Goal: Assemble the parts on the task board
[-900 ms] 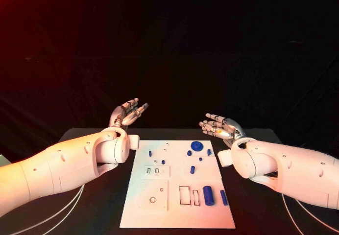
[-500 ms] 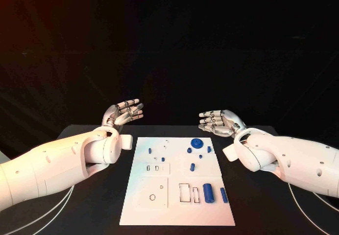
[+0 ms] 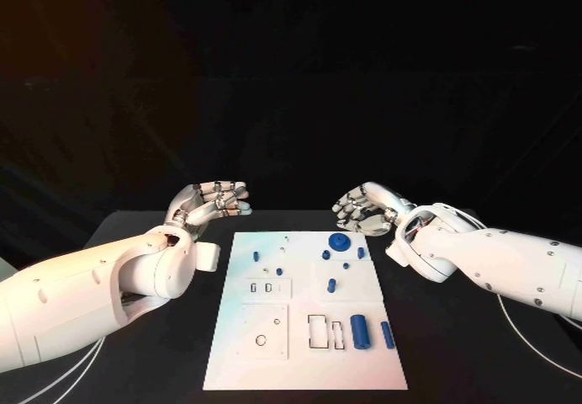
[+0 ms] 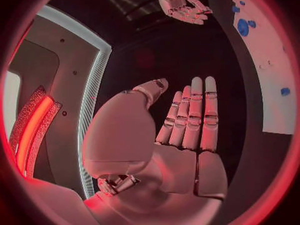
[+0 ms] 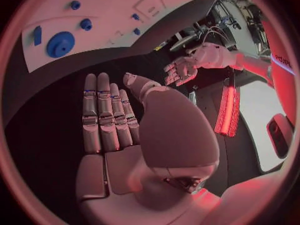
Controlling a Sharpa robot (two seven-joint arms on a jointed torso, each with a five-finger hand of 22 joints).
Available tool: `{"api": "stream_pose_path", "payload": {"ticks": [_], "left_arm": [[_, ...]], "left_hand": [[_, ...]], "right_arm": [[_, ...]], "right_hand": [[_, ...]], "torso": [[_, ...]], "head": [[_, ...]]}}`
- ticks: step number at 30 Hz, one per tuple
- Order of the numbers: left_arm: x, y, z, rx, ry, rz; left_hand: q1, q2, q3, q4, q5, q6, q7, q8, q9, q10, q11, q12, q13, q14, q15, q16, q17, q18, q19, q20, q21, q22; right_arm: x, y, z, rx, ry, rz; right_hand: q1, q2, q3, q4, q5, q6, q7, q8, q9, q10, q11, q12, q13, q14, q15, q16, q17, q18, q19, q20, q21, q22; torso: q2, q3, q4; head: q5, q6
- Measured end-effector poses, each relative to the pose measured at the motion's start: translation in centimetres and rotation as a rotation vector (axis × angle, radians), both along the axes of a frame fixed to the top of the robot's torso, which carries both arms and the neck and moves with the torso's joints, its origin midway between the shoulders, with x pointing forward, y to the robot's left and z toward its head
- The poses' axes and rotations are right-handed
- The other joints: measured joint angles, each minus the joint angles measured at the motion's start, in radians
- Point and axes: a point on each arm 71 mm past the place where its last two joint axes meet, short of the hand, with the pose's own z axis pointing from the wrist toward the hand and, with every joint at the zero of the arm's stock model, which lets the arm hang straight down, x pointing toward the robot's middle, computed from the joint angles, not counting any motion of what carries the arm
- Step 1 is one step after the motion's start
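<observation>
Left hand [image 3: 208, 202]: fingers extended side by side in its wrist view, holding nothing; raised beyond the far-left corner of the task board [image 3: 306, 353]. Right hand [image 3: 365, 210]: same, empty, off the far-right corner. Parts lie untouched: blue disc [image 3: 338, 242] at far edge, long cylinder [image 3: 360, 331] near right.

Risk, as I judge it: small pegs sit close together, so a broad-fingered reach could scatter neighbours or shift the board.

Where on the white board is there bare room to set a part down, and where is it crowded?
On the white task board, the near strip below the cutouts and the far left corner by the left hand are bare. The right side is crowded: the round blue disc, small blue pegs and the blue cylinder. The right hand holds nothing.
</observation>
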Motion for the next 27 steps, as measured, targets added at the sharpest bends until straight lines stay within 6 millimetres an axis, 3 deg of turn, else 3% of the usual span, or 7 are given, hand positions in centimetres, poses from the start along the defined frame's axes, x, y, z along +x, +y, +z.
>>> {"api": "stream_pose_path", "payload": {"ticks": [6, 10, 11, 12, 13, 16, 27], "left_arm": [[-1.2, -0.3, 0.8, -0.018, -0.01, -0.053], [-2.0, -0.5, 1.2, -0.027, -0.013, -0.08], [-2.1, -0.5, 1.3, -0.029, -0.014, -0.086], [-2.2, -0.6, 1.4, -0.031, -0.015, -0.091], [-2.4, -0.7, 1.5, -0.033, -0.015, -0.099], [-2.8, -0.8, 1.7, -0.037, -0.017, -0.114], [-3.5, -1.0, 2.2, -0.044, -0.022, -0.144]], "left_hand": [[-0.001, -0.009, 0.01, -0.012, 0.0, 0.006, -0.006, 0.005, 0.001, 0.017, -0.009, -0.01, 0.0, 0.031, -0.014, 0.06, 0.059, -0.001, 0.028, -0.018, 0.062, 0.036], [-0.005, -0.013, 0.015, -0.027, 0.0, 0.013, -0.013, 0.011, 0.004, 0.048, -0.019, -0.02, 0.001, 0.039, -0.026, 0.179, 0.152, -0.002, 0.033, -0.034, 0.158, 0.098], [-0.01, -0.018, 0.018, -0.03, 0.0, 0.014, -0.014, 0.012, 0.005, 0.058, -0.021, -0.02, 0.001, 0.035, -0.03, 0.229, 0.187, -0.002, 0.027, -0.041, 0.196, 0.124], [-0.012, -0.02, 0.019, -0.031, 0.0, 0.014, -0.014, 0.012, 0.006, 0.061, -0.022, -0.021, 0.002, 0.032, -0.033, 0.262, 0.209, -0.002, 0.021, -0.046, 0.223, 0.143], [-0.015, -0.022, 0.026, -0.032, 0.0, 0.016, -0.016, 0.012, 0.007, 0.065, -0.021, -0.025, 0.002, 0.02, -0.036, 0.305, 0.236, -0.002, 0.004, -0.048, 0.261, 0.17], [-0.02, -0.028, 0.033, -0.033, 0.0, 0.018, -0.018, 0.012, 0.008, 0.065, -0.021, -0.026, 0.003, 0.006, -0.036, 0.375, 0.276, -0.002, -0.019, -0.047, 0.327, 0.217], [-0.027, -0.026, 0.04, -0.032, 0.0, 0.018, -0.018, 0.012, 0.011, 0.065, -0.021, -0.026, 0.006, 0.003, -0.04, 0.458, 0.31, -0.002, -0.042, -0.045, 0.411, 0.277]], "right_arm": [[0.0, 0.5, 0.5, -0.167, -0.041, 0.024], [-0.1, 1.0, 0.6, -0.255, -0.06, 0.042], [-0.1, 1.1, 0.6, -0.274, -0.064, 0.045], [-0.1, 1.2, 0.6, -0.292, -0.067, 0.048], [-0.2, 1.4, 0.6, -0.316, -0.071, 0.052], [-0.1, 1.7, 0.5, -0.368, -0.077, 0.057], [0.1, 2.3, -0.3, -0.484, -0.067, 0.061]], "right_hand": [[-0.002, -0.022, -0.014, 0.005, -0.001, 0.044, -0.026, 0.007, 0.022, 0.072, -0.032, 0.0, 0.017, 0.126, -0.045, 0.179, 0.171, 0.0, 0.093, -0.058, 0.155, 0.102], [-0.006, -0.039, 0.004, 0.023, -0.001, 0.051, -0.034, 0.007, 0.042, 0.088, -0.048, 0.0, 0.031, 0.182, -0.059, 0.425, 0.399, 0.0, 0.159, -0.075, 0.36, 0.303], [-0.012, -0.047, 0.011, 0.029, -0.001, 0.055, -0.037, 0.007, 0.049, 0.088, -0.048, 0.0, 0.034, 0.197, -0.062, 0.512, 0.481, -0.007, 0.181, -0.078, 0.437, 0.385], [-0.019, -0.069, 0.03, 0.048, -0.001, 0.057, -0.04, 0.005, 0.073, 0.086, -0.051, 0.0, 0.041, 0.208, -0.066, 0.691, 0.712, -0.049, 0.26, -0.086, 0.615, 0.615], [-0.024, -0.075, 0.038, 0.056, -0.001, 0.058, -0.04, 0.003, 0.084, 0.084, -0.053, 0.0, 0.043, 0.212, -0.068, 0.867, 0.853, -0.066, 0.294, -0.089, 0.784, 0.791], [-0.027, -0.078, 0.034, 0.067, -0.001, 0.051, -0.046, 0.003, 0.101, 0.051, -0.052, 0.0, 0.041, 0.212, -0.068, 1.062, 1.006, -0.078, 0.339, -0.086, 0.98, 1.001], [-0.03, -0.081, -0.013, 0.069, -0.001, 0.029, -0.069, -0.009, 0.116, -0.002, -0.045, 0.0, 0.036, 0.212, -0.068, 1.11, 1.04, -0.094, 0.349, -0.078, 1.046, 1.088]], "torso": [[0.023, 0.0024, 0.0104], [0.036, 0.0041, 0.0158], [0.039, 0.0041, 0.0173], [0.042, 0.0042, 0.0193], [0.046, 0.0044, 0.0211], [0.055, 0.0045, 0.0275], [0.086, 0.0024, 0.0454]], "head": [[-0.014, 0.004], [-0.02, 0.004], [-0.022, 0.004], [-0.024, 0.003], [-0.026, 0.003], [-0.031, 0.003], [-0.048, 0.003]]}}
